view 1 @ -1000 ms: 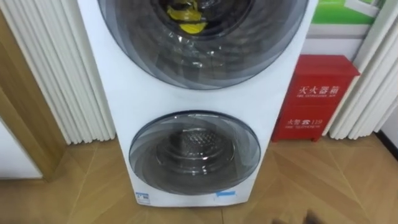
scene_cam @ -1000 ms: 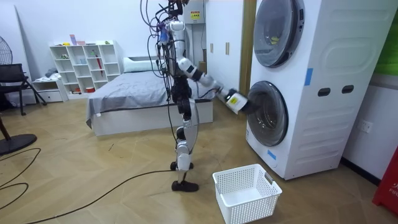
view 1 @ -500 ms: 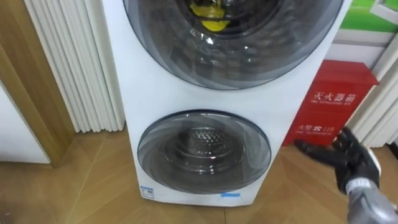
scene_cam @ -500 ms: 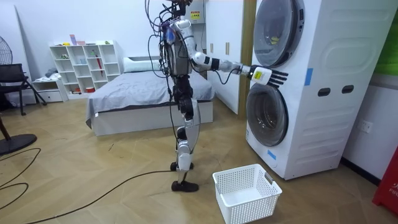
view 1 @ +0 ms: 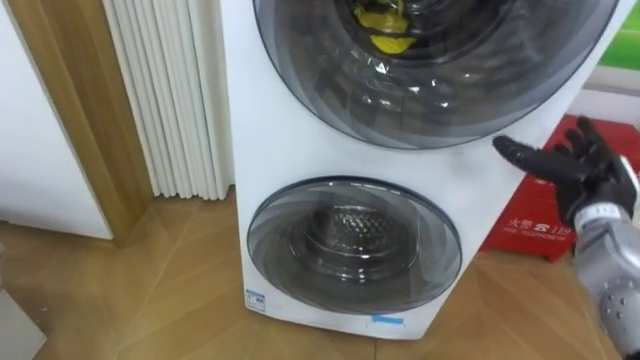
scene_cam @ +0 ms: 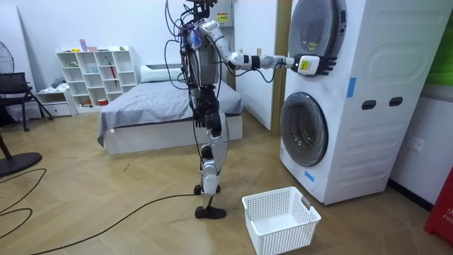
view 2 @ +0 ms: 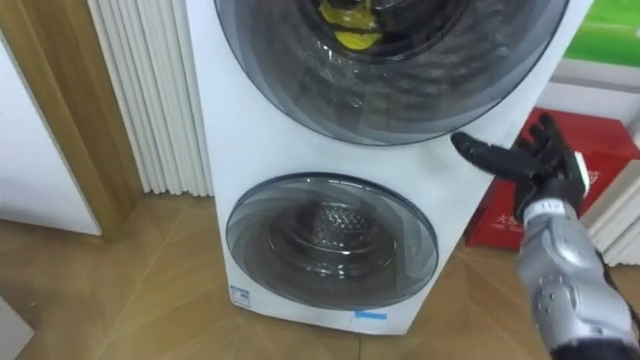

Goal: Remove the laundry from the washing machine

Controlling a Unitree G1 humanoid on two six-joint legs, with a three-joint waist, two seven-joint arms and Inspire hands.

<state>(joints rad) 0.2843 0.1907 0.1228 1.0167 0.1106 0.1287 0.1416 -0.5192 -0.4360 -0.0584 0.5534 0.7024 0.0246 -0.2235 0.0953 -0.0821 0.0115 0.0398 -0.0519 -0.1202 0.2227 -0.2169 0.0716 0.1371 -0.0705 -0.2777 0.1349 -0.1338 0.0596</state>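
Clothes (view 1: 385,25) show as a yellow bundle behind the glass of the upper door (view 1: 440,90) of the washing machine (view 1: 300,150), a white stacked unit with two round doors. The bundle lies inside the upper drum, near the top edge of the eye views. Both the upper door and the lower door (view 1: 355,248) are closed, and the ribbed metal drum is visible through the lower glass.

The right hand (view 1: 572,168) is raised in front of the machine, at the lower right edge of the upper door's dark rim. Its fingers are straight and spread and hold nothing. Whether the fingertips touch the machine's face cannot be told.

In the room view the robot stands upright on the wooden floor (scene_cam: 106,205), facing the machine with its right arm stretched out level to the upper door. A white basket (scene_cam: 281,219) sits on the floor just beside the machine's front lower corner. A red cabinet (view 1: 540,228) stands against the wall to the machine's right, and white slats (view 1: 170,90) hang to its left. A bed (scene_cam: 156,106) lies behind the robot.
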